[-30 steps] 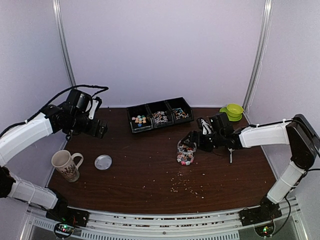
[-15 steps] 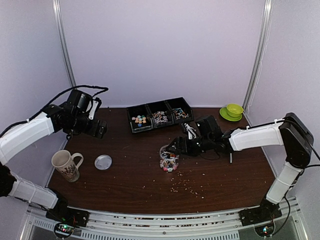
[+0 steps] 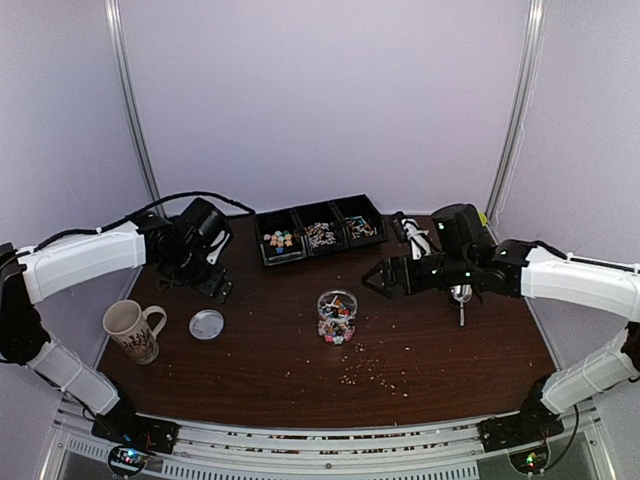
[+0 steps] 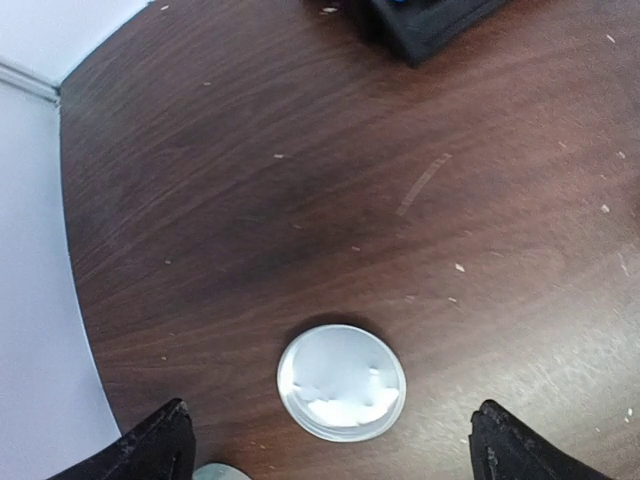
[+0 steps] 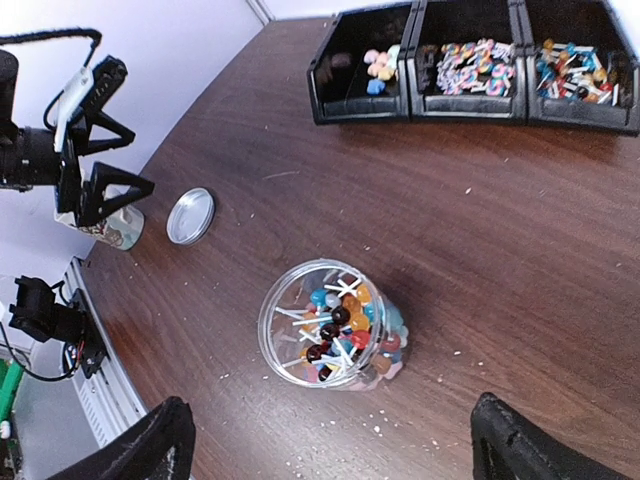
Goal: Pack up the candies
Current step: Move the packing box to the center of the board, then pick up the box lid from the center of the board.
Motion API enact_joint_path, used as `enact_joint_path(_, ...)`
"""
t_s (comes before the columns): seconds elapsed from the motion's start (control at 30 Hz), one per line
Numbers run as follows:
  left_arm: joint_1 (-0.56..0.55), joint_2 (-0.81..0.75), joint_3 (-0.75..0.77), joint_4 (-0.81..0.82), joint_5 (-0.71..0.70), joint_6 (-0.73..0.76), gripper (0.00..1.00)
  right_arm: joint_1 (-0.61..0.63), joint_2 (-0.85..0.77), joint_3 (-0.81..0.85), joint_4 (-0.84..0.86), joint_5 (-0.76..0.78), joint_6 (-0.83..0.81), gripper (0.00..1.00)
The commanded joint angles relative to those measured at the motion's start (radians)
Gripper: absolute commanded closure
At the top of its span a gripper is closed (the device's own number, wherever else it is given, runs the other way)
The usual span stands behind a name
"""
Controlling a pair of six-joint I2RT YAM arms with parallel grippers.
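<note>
A clear jar (image 3: 337, 317) stands upright mid-table, without a lid, holding colourful candies (image 5: 345, 325) with white sticks. My right gripper (image 3: 385, 278) is open and empty, just right of the jar and apart from it; in its wrist view (image 5: 330, 445) the jar (image 5: 330, 325) sits between the spread fingers. More candies lie in three black bins (image 3: 320, 235) at the back, also seen in the right wrist view (image 5: 470, 65). My left gripper (image 3: 215, 287) is open and empty above the round clear lid (image 3: 206, 324), which lies flat on the table in its wrist view (image 4: 342, 382).
A patterned mug (image 3: 130, 330) stands at the left edge beside the lid. Pale crumbs (image 3: 370, 370) are strewn in front of the jar. A small metal item (image 3: 461, 298) lies under my right arm. White walls enclose the table.
My right gripper has carried the jar leftward, let go of it and drawn back to the right. My left arm has swung right and down over the lid.
</note>
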Motion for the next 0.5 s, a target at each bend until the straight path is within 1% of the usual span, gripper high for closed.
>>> enact_joint_path(0.0,-0.073,0.021,0.0,-0.037,-0.077,-0.117,0.02,0.003,-0.12,-0.054,-0.107,0.142,-0.077,0.04)
enact_joint_path(0.1,-0.113,0.057,-0.042,-0.018,-0.129,-0.165,0.02,0.003,-0.2,-0.089,-0.12,0.195,-0.08,0.04)
enact_joint_path(0.2,-0.148,0.113,-0.063,-0.017,-0.197,-0.203,0.03,0.003,-0.275,-0.123,-0.117,0.218,-0.08,0.04)
enact_joint_path(0.3,-0.173,0.164,-0.07,-0.016,-0.231,-0.227,0.04,0.003,-0.333,-0.149,-0.116,0.227,-0.08,0.05)
enact_joint_path(0.4,-0.188,0.198,-0.075,-0.006,-0.232,-0.243,0.08,0.003,-0.369,-0.161,-0.123,0.235,-0.084,0.05)
enact_joint_path(0.47,-0.195,0.214,-0.076,-0.006,-0.238,-0.251,0.13,0.003,-0.382,-0.167,-0.128,0.239,-0.086,0.05)
